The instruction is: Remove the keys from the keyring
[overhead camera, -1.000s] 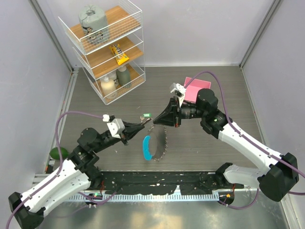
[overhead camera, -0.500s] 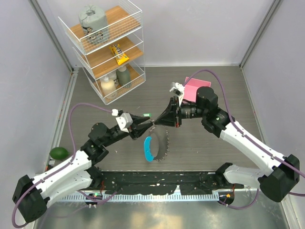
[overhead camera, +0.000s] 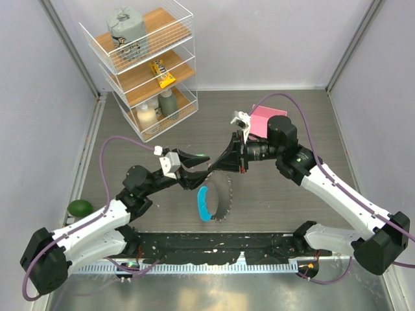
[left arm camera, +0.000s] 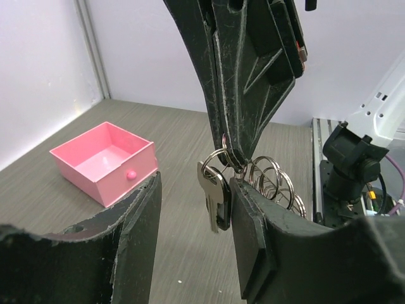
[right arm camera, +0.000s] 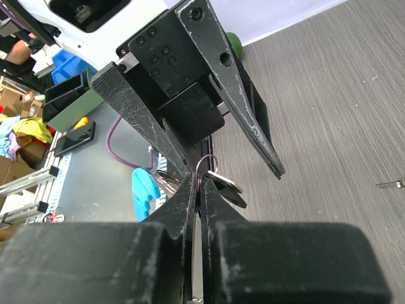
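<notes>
My right gripper (overhead camera: 214,166) is shut on the thin keyring (right arm camera: 204,166) and holds it above the table. The ring's blue band (overhead camera: 204,204) and the jagged fringe of keys (overhead camera: 225,196) hang below it. My left gripper (overhead camera: 202,170) is open at the same spot, and its two fingers (left arm camera: 136,234) stand either side of one hanging silver key (left arm camera: 210,193) with a black tag. That key lies close against the right-hand finger (left arm camera: 253,240). Several small split rings (left arm camera: 273,180) hang behind. In the right wrist view my right gripper (right arm camera: 201,190) pinches the ring's wire.
A pink open box (overhead camera: 267,120) sits behind the right arm, also in the left wrist view as the pink box (left arm camera: 104,161). A white wire shelf rack (overhead camera: 146,71) stands at the back left. A green lime (overhead camera: 80,207) lies at the left edge. A loose key (right arm camera: 389,184) lies on the table.
My left arm has reached forward to the keyring and its jaws have gone from shut to open around a hanging key. The right gripper has held the ring almost still.
</notes>
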`<state>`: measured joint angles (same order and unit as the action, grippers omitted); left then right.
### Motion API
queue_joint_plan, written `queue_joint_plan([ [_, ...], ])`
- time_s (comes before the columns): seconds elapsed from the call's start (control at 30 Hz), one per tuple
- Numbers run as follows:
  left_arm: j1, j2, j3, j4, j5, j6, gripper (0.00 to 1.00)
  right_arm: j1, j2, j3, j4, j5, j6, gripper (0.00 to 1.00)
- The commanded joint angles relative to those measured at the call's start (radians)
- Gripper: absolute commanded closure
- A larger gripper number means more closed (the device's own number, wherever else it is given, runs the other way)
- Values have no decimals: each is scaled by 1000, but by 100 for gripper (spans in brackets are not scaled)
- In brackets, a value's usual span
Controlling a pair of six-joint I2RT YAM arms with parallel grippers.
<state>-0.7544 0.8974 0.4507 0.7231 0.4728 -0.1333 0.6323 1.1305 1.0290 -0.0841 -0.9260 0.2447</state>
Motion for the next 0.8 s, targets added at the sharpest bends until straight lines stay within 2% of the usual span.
queue_joint_plan([
  [0.0,1,12,6,87,85,-26,48,4,-9,59,17,1,-1,95],
  [0.33,-3,60,25,87,96,-34,49,4,-15,65,15,-2,8,95],
  [0.53,-5,38,36,78,44,-26,83,3,-21,55,4,-4,2,95],
  [0.63,-5,-1,63,-48,20,12,97,4,-34,45,-8,1,-7,95],
  [0.67,-5,-21,72,-85,12,26,100,4,-37,43,-17,6,-15,95],
  [0.77,-5,-78,74,-158,-28,67,100,4,-46,34,-34,10,-31,95],
])
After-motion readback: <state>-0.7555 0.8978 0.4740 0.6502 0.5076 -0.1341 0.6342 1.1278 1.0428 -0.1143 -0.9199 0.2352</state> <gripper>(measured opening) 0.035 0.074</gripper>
